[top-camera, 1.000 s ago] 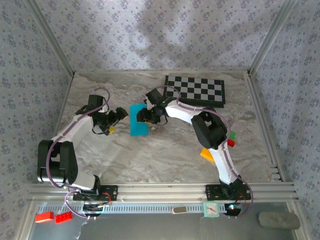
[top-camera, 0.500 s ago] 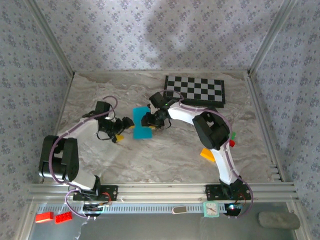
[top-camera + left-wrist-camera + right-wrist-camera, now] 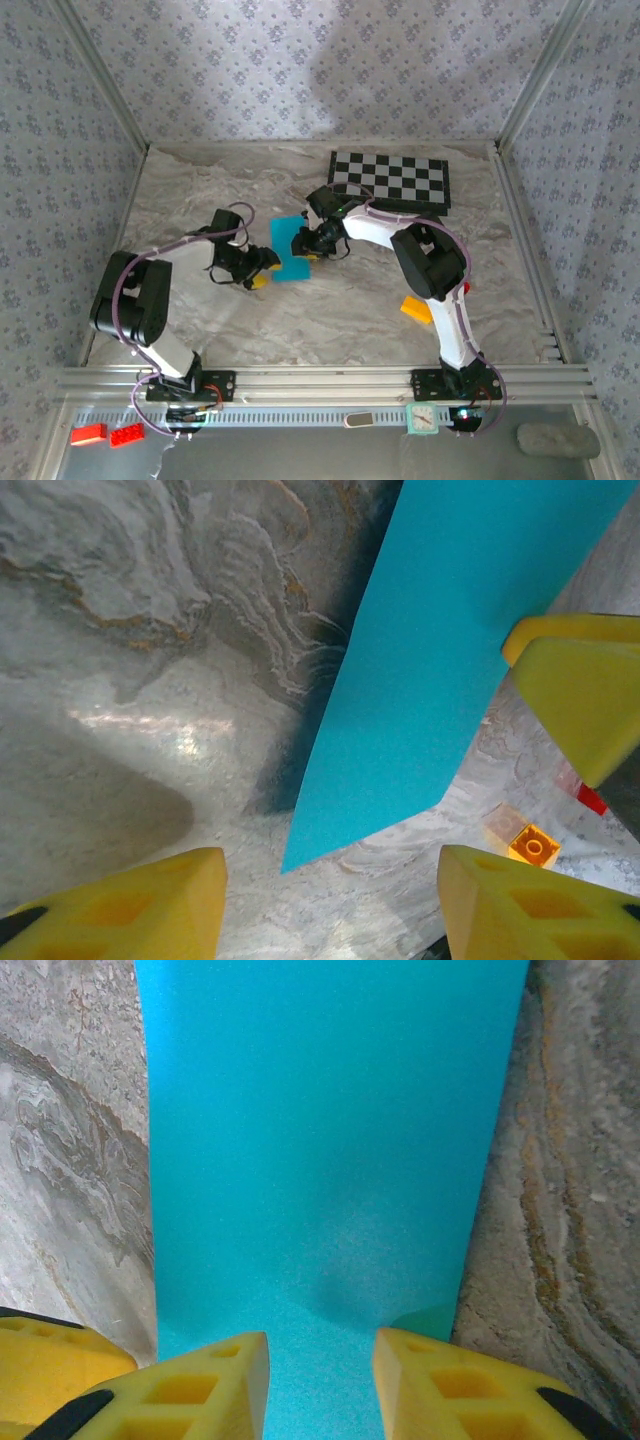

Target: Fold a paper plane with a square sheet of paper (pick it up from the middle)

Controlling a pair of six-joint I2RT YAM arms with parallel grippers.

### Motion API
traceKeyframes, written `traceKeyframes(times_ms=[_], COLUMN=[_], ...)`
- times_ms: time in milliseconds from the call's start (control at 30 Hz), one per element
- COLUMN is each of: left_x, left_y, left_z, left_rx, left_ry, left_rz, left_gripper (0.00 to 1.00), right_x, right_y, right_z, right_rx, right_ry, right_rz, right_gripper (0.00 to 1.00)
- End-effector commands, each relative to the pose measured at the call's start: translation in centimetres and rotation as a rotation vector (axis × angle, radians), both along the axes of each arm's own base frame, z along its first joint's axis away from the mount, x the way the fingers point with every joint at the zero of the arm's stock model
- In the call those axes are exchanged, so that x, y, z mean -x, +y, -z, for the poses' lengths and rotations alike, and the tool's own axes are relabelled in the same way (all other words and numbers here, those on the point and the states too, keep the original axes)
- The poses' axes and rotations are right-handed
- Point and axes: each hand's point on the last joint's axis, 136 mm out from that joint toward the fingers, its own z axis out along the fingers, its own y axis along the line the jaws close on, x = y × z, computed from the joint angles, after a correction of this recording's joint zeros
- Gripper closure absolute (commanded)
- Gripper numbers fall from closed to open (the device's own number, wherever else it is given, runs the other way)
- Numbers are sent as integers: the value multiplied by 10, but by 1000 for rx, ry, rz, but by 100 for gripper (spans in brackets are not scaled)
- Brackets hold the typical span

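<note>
chessboard (image 3: 392, 182) lies beyond the blue paper (image 3: 290, 250), orange block (image 3: 416, 309) well apart.

A marble desk (image 3: 300, 325) is closed in by patterned walls (image 3: 300, 70) at the left, back and right. The widest bare stretch runs across the front, between the arm bases and the middle; another lies at the back left. A chessboard (image 3: 392, 180) takes up the back right. In the middle, the left gripper (image 3: 265, 268) and right gripper (image 3: 308, 245) crowd either side of the square sheet of paper (image 3: 288, 255), their arms arching in and barring that spot. A yellow-orange block (image 3: 416, 309) lies just beside the right arm.
</note>
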Motion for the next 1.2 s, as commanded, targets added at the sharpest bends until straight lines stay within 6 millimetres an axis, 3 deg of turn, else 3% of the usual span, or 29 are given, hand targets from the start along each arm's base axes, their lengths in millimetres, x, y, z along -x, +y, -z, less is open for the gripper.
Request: traceKeyframes(times_ms=[0,433,667,1167], left_x=[-6,-15,-31,-52], left_y=[-9,-22,-22,-21], left_z=[-2,-5,-21,-11], left_rx=[32,91,132,150], left_ry=[0,6,-43,0], left_rz=[10,64,75,35], left_gripper=[47,52,60,74], right_x=[15,13,13,14], right_y=[-20,-20,-22,-22], right_z=[20,18,18,19], right_rx=[82,75,80,66], right_ry=[68,68,65,66], right_rz=[6,4,7,9], right_gripper=[64,65,66,68])
